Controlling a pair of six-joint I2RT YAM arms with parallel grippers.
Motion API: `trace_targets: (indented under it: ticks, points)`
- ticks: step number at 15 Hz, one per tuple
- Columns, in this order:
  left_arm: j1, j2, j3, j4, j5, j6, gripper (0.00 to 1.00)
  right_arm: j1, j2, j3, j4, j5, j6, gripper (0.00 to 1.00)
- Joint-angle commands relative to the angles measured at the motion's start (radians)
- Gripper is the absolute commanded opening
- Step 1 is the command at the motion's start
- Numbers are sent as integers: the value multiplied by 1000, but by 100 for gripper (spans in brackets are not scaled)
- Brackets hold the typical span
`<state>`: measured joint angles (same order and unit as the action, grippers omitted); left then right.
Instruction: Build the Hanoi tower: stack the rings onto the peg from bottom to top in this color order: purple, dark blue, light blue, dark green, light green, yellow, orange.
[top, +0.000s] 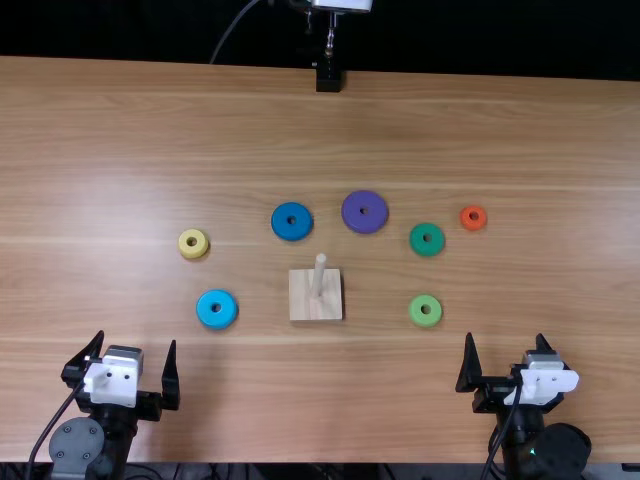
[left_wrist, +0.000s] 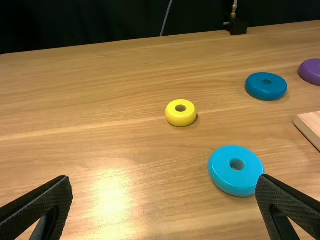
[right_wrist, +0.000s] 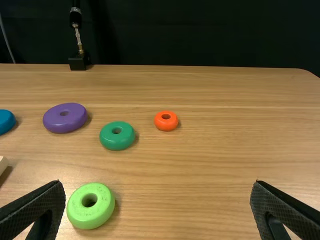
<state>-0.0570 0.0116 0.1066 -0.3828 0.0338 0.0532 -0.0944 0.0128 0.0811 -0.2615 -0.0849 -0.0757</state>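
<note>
From the top view, the purple ring (top: 365, 198) lies on the counter (top: 520, 150) beyond the peg (top: 318, 278); likely light, stiff, slickish, I'd pinch its outer sides. Left wrist view: my left claw (left_wrist: 164, 179) gapes, empty. Right wrist view: my right claw (right_wrist: 158, 183), likewise.

From the peg (top: 318, 277), I have a wide lane over the counter (top: 320, 400) toward 6 o'clock. The dark blue ring (top: 283, 225) at 11 and purple ring (top: 374, 217) at 1 pinch my way toward 12. Low down, the light blue ring (top: 208, 314) near 9 and light green ring (top: 418, 316) near 3 block me.
</note>
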Motion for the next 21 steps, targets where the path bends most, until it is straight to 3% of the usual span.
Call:
trace_targets:
  ticks: [1, 9, 11, 16, 20, 21]
  points:
    - [13, -12, -107, -76, 9, 17, 100, -11, -13, -64, -75, -5, 2, 100]
    - [13, -12, -107, -76, 9, 17, 100, -7, -13, -44, -38, -2, -3, 100]
    - [13, -12, -107, -76, 9, 17, 100, -2, -13, 89, -10, 0, 8, 100]
    - [13, -12, -107, -76, 9, 17, 100, 84, 223, 417, -19, 0, 9, 100]
    - [13, -12, -107, -76, 9, 17, 100, 171, 564, 772, -141, -2, 9, 100]
    - [13, -12, -107, -74, 9, 17, 100, 213, 676, 887, -174, -2, 33, 100]
